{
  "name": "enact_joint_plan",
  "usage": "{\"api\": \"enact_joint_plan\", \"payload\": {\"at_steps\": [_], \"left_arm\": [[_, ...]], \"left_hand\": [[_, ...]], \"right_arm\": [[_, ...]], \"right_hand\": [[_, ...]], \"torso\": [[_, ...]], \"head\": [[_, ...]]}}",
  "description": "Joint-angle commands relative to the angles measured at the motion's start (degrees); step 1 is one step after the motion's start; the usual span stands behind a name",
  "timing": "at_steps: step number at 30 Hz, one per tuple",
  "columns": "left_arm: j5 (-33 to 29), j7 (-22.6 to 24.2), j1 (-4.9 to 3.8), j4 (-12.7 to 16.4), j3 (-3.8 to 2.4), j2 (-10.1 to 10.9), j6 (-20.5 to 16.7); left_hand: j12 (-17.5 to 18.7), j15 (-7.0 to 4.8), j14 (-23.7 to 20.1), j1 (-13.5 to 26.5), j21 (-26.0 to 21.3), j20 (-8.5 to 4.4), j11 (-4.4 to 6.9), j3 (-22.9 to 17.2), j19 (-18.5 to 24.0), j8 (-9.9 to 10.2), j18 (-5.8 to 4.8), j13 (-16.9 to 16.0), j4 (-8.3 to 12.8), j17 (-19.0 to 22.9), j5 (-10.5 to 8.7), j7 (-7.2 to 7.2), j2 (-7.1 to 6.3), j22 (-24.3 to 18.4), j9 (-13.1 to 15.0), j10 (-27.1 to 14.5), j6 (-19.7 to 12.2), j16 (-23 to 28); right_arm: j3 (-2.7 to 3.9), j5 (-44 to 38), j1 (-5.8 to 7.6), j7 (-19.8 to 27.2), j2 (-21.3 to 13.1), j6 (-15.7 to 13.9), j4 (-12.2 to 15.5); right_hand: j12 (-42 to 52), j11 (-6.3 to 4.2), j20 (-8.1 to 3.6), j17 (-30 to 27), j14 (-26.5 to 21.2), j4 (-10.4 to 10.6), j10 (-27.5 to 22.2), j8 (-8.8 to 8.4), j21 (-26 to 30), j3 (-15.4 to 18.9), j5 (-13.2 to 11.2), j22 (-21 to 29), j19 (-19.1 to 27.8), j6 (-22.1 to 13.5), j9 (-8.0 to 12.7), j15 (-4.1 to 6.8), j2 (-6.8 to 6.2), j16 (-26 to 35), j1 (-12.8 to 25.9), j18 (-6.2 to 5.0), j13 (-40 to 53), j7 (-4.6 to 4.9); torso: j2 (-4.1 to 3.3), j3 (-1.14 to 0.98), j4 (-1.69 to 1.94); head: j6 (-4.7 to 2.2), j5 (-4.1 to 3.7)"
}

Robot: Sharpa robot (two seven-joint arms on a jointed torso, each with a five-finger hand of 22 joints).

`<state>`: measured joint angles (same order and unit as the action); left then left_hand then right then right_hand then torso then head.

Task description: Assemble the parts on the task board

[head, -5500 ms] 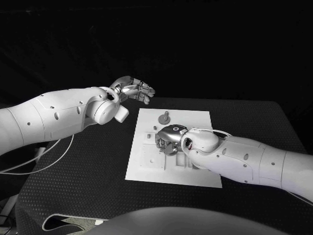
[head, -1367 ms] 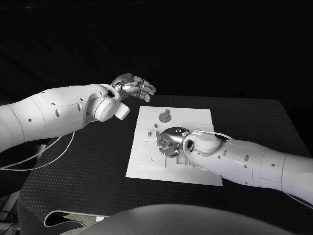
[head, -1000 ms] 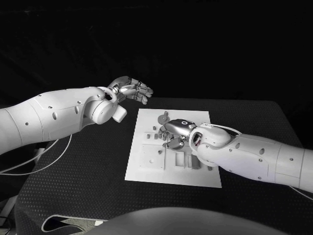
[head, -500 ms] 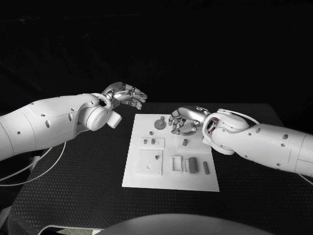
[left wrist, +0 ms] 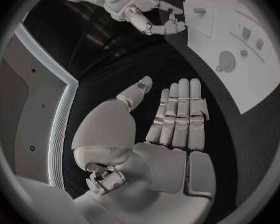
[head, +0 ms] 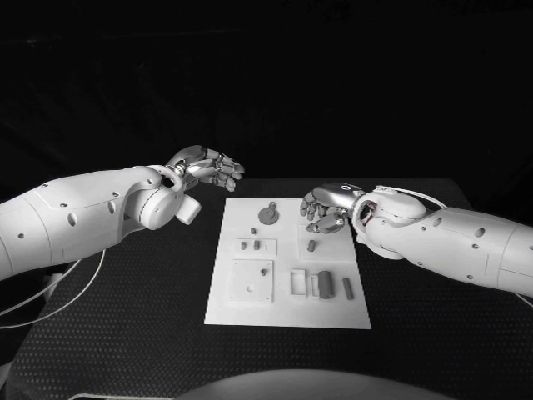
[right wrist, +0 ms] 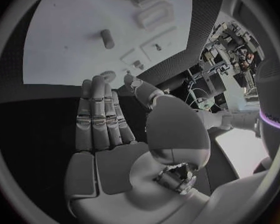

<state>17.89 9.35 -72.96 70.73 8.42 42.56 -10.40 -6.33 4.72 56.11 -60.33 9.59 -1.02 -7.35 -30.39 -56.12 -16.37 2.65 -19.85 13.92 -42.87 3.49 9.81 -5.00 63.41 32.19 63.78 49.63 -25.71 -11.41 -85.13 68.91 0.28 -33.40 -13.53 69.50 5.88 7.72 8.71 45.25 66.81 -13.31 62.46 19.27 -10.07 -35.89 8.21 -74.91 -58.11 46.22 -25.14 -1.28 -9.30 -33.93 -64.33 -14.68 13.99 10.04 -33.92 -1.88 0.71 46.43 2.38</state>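
- Nearest you, the task board lies flat in the middle of the black table, its long side running away from the robot.
- On the board's near half you have a square raised block at the left, and beside it to the right a pale rectangular frame, a darker grey bar and a thin grey peg lying side by side.
- Further up the board, two small grey parts stand close together at the left, and a single short upright peg stands alone toward the right.
- Near the far end, a round grey part with a small tab rests on the board.
- Your right hand hovers over the board's far right corner. Its fingers are loosely curled and apart, and nothing is in them; in the right wrist view the fingers lie straight side by side with the thumb off to one side.
- Your left hand hangs off the board, beyond its far left corner, above the table. Its fingers are extended side by side, thumb spread away, holding nothing.
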Motion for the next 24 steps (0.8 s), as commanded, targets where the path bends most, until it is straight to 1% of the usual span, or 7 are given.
{"api": "enact_joint_plan", "payload": {"at_steps": [1,7,12,16,19,23,24], "left_arm": [[-0.34,0.92,-0.06,0.17,-0.05,-0.12,0.05],[-0.34,0.86,-0.06,0.04,-0.05,-0.06,0.16],[-0.34,0.86,-0.06,0.0,-0.05,-0.03,0.21],[-0.34,0.58,-0.06,-0.01,-0.05,0.03,0.05],[-0.34,0.5,-0.06,0.0,-0.05,0.07,0.12],[-0.34,0.47,-0.06,0.01,-0.05,0.0,0.18],[-0.34,0.46,-0.06,0.0,-0.05,-0.02,0.23]], "left_hand": [[-0.21,0.0,0.46,0.07,-0.34,0.06,0.05,0.14,-0.3,-0.28,1.02,-0.06,-0.12,-0.09,0.07,0.04,-0.25,0.05,0.09,0.28,0.39,0.2],[-0.22,0.0,0.46,-0.01,-0.37,0.05,0.05,0.12,-0.3,-0.28,1.02,-0.1,-0.07,-0.13,0.08,0.03,-0.23,0.07,0.09,0.24,0.38,0.25],[-0.22,0.0,0.46,-0.04,-0.38,0.05,0.04,0.12,-0.3,-0.27,1.01,-0.11,-0.05,-0.16,0.08,0.04,-0.23,0.07,0.09,0.22,0.38,0.27],[-0.23,0.01,0.45,-0.05,-0.4,0.05,0.04,0.12,-0.29,-0.27,1.0,-0.13,-0.04,-0.18,0.08,0.04,-0.21,0.08,0.09,0.2,0.37,0.3],[-0.24,0.01,0.44,-0.16,-0.43,0.04,0.03,0.06,-0.28,-0.27,1.0,-0.16,0.01,-0.22,0.1,0.04,-0.12,0.09,0.08,0.17,0.36,0.36],[-0.24,0.02,0.44,-0.13,-0.45,0.06,0.02,0.08,-0.27,-0.27,0.98,-0.18,-0.01,-0.25,0.08,0.04,-0.13,0.1,0.08,0.15,0.37,0.39],[-0.24,0.02,0.43,-0.11,-0.46,0.07,0.02,0.09,-0.27,-0.26,0.97,-0.18,-0.02,-0.26,0.08,0.05,-0.12,0.1,0.08,0.14,0.36,0.4]], "right_arm": [[-0.49,-4.76,-0.38,-1.76,0.14,3.71,-0.63],[-1.12,-7.58,-1.0,-2.45,0.49,5.36,-1.55],[-1.39,-8.08,-1.68,-2.53,0.61,6.54,-2.2],[-1.44,-7.31,-2.18,-2.23,0.77,7.27,-2.17],[-1.45,-6.67,-2.7,-1.67,1.21,6.31,-2.46],[-1.44,-6.06,-3.08,-1.54,1.82,3.97,-3.05],[-1.44,-6.03,-3.14,-1.4,1.96,3.83,-3.15]], "right_hand": [[-1.04,0.7,0.14,-0.13,-0.44,0.78,-1.72,-0.49,0.1,-0.08,0.25,-1.4,0.58,-0.97,0.31,-0.75,-1.06,-0.27,-0.13,-0.28,-0.67,-0.19],[-2.01,1.5,0.35,-0.33,-1.8,2.28,-3.93,-1.0,-0.11,-0.19,0.24,-1.49,1.46,-2.21,0.77,-1.52,-3.04,-0.45,-0.02,-0.21,-1.67,-0.42],[-1.99,1.84,0.44,-0.4,-2.42,3.43,-4.99,-0.95,-0.42,-0.39,0.21,-1.51,1.96,-2.47,0.91,-1.83,-3.91,-0.75,-0.07,-0.18,-2.24,-0.61],[-1.85,1.84,0.45,-0.41,-2.51,3.85,-5.01,-0.82,-0.62,-0.39,0.19,-1.52,2.03,-2.4,0.9,-1.84,-3.93,-0.95,-0.05,-0.2,-2.38,-0.71],[-1.71,1.82,0.43,-0.39,-2.42,4.37,-4.94,-0.75,-0.9,-0.33,0.19,-1.51,1.93,-2.43,0.93,-1.82,-3.91,-1.24,0.11,-0.28,-2.49,-0.57],[-1.3,1.57,0.15,-0.32,-1.77,4.69,-4.38,-0.46,-1.64,-0.31,0.17,-1.52,1.3,-2.17,0.92,-1.56,-3.13,-1.97,-0.23,-0.32,-2.58,0.04],[-0.95,1.34,-0.02,-0.28,-1.43,4.45,-3.76,-0.27,-1.96,-0.25,0.16,-1.52,1.02,-1.92,0.89,-1.34,-2.43,-2.28,-0.59,-0.32,-2.51,0.3]], "torso": [[-0.04,0.02,0.09],[0.01,0.07,0.1],[0.01,0.09,0.12],[0.0,0.11,0.11],[0.0,0.12,0.1],[-0.04,0.09,0.15],[-0.03,0.08,0.15]], "head": [[0.07,-0.03],[0.29,0.05],[0.6,0.15],[0.68,0.24],[0.7,0.28],[0.82,0.17],[0.85,0.17]]}}
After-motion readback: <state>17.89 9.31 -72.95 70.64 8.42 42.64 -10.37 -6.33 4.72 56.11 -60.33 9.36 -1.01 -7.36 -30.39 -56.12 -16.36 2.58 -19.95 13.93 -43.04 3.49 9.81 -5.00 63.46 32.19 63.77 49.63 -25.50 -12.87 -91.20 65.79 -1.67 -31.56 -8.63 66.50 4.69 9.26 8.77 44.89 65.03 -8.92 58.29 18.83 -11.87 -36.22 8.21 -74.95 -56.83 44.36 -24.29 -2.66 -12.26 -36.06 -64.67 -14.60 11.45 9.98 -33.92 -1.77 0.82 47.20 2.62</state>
